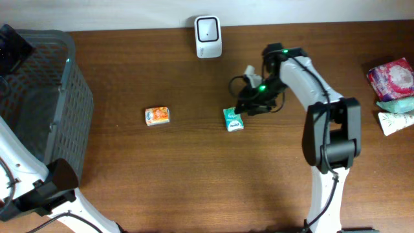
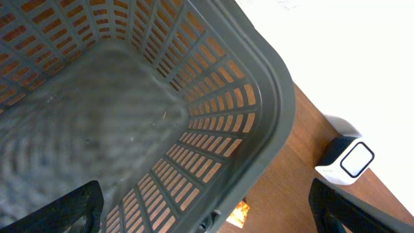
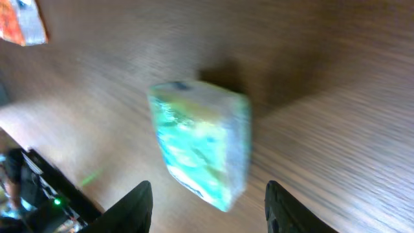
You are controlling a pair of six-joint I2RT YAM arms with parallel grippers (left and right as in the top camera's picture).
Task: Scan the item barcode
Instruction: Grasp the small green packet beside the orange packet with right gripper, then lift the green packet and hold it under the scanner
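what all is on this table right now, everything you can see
table: one, brown wood, under everything
basket: one, dark grey, left end of the table
scanner: one, white, back edge near the middle
orange packet: one, orange, lying left of centre
green packet: one, green and white, lying at centre
pile of packets: about three, pink, pale green and white, right edge
left hand: one, black, open, over the basket
right hand: one, black, open, fingers either side of the green packet, not gripping it
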